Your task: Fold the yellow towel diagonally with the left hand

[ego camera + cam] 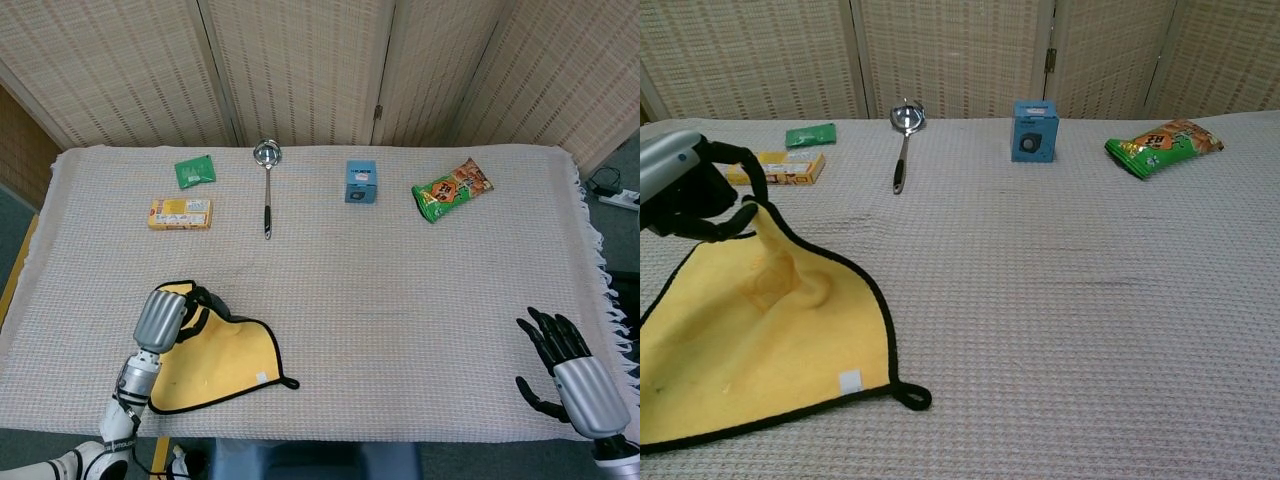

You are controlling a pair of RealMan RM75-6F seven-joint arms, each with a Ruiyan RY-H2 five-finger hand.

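Note:
The yellow towel [225,358] with its black edging lies at the front left of the table; it shows larger in the chest view [770,340]. My left hand [165,318] grips the towel's far corner and holds it lifted, folded back over the cloth; the chest view has that hand [680,190] at the left edge with its dark fingers pinching the corner. A black hanging loop [912,397] marks the towel's near right corner. My right hand [570,370] hovers at the front right edge, fingers spread, holding nothing.
Along the back of the table sit a green packet [195,171], a yellow box [180,213], a metal ladle [267,185], a blue box [361,182] and a green snack bag [452,189]. A woven cloth [400,290] covers the table.

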